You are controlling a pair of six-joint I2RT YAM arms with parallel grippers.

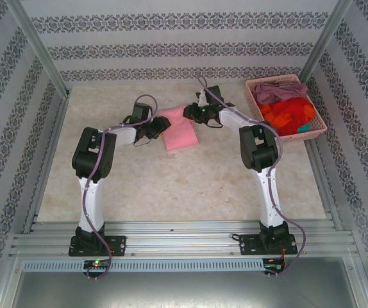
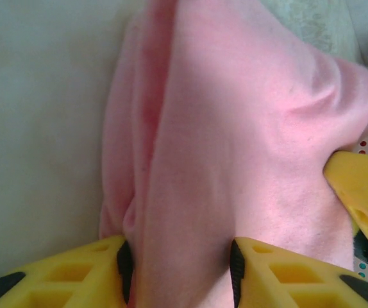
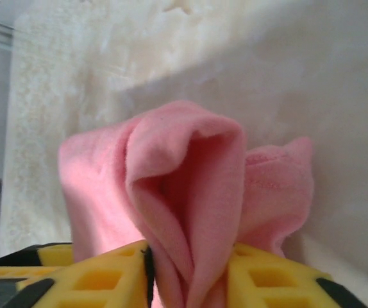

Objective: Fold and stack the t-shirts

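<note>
A light pink t-shirt [image 1: 179,133] lies folded into a narrow strip on the table's far middle. My left gripper [image 1: 160,126] sits at its left edge. In the left wrist view its pads [image 2: 125,269] stand part open around a thick fold of the pink cloth [image 2: 235,128], so the left gripper [image 2: 181,269] is not yet shut on it. My right gripper [image 1: 189,113] is at the strip's far right corner. The right wrist view has this gripper [image 3: 187,276] shut on a bunched, raised fold of the same shirt [image 3: 190,167]. A yellow finger of the right gripper [image 2: 363,186] touches the cloth's right side.
A pink lattice basket [image 1: 320,128] stands at the back right, holding a mauve t-shirt [image 1: 277,90], an orange-red one [image 1: 286,115] and a bit of teal cloth [image 1: 307,127]. Metal frame posts and patterned walls close the table [image 1: 171,186] on three sides.
</note>
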